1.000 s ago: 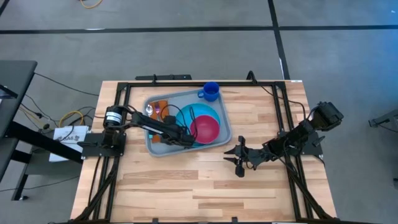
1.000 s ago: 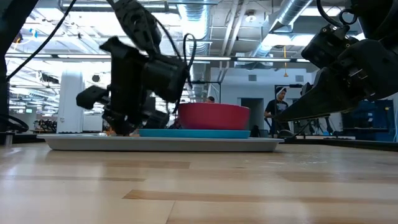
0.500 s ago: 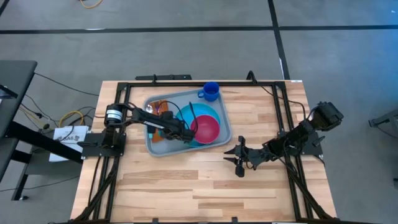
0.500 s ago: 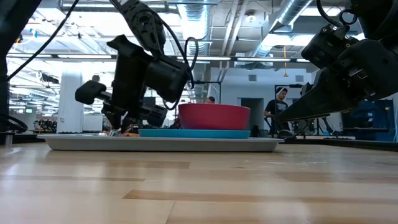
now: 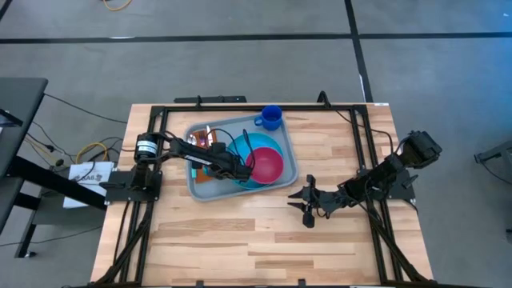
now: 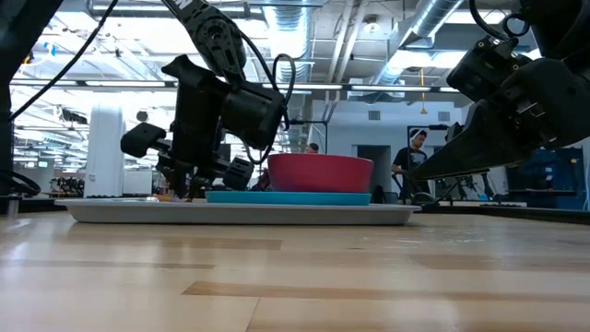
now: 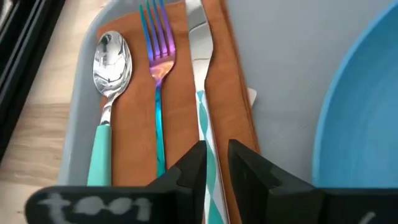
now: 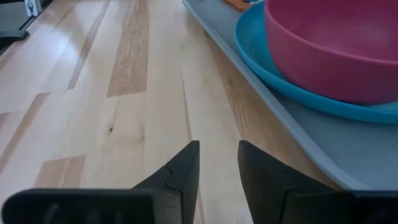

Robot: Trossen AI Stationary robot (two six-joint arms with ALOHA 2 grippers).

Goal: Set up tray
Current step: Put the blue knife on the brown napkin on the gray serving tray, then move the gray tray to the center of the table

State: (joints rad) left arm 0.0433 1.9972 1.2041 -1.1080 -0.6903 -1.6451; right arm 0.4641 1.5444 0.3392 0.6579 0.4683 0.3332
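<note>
Pulled the left gripper (image 7: 214, 163) back a bit over the knife (image 7: 201, 81) in the tray (image 5: 200, 188), fingers nearly closed, empty. Cutlery looked placed.

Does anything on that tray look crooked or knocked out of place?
Mostly tidy. On the tray, the spoon lies half off the brown napkin, while fork and knife lie on it. The blue mug stands inside the tray.
</note>
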